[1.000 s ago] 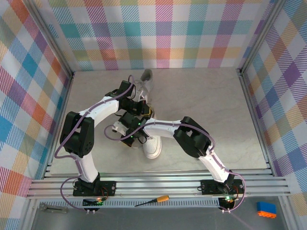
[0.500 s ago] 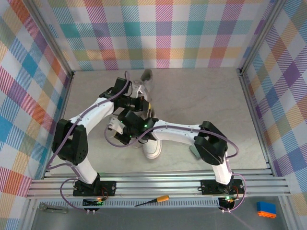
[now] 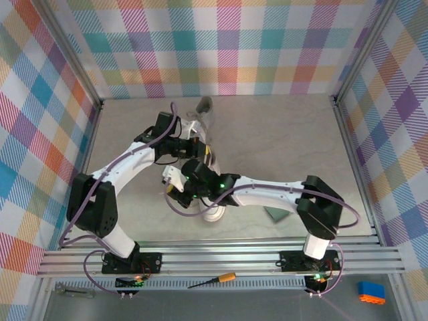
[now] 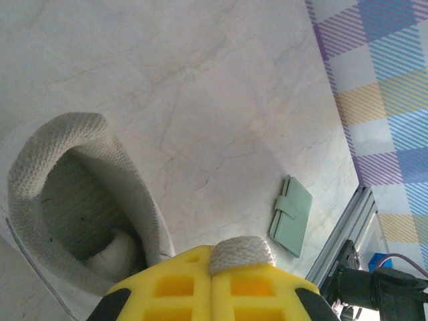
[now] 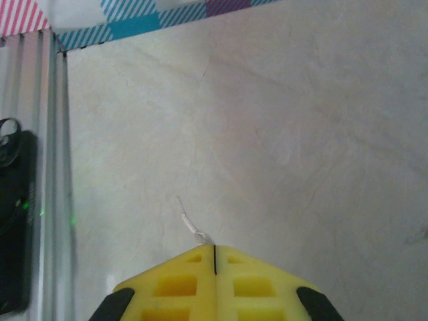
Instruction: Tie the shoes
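Yellow is the colour of the left gripper [image 4: 212, 261], and it is squeezed tight on a flat white lace [image 4: 241, 252] that pokes up between its tips. Just to the left of it in the wrist view is the grey, fuzzy mouth of one white shoe [image 4: 73, 180], resting on the pale stone counter [image 4: 221, 100]. Farther off on the counter lies a small green pad [image 4: 291, 215], near the metal rail.

The right gripper [image 5: 214, 253] is yellow too and pressed tight. A thin lace end [image 5: 190, 224] sticks out from between its tips and curls over the counter.

From above, the two white arms meet in the middle of the counter. The left gripper [image 3: 194, 144] is over the shoes, and the right gripper [image 3: 175, 192] is just in front of it, closer to the arm bases. The far shoe [image 3: 203, 107] pokes out behind the arms. The toe of the near shoe [image 3: 215, 214] peeks out under the right arm. The green pad lies well apart, on the right. Bright checked walls [image 3: 227, 47] stand all around.
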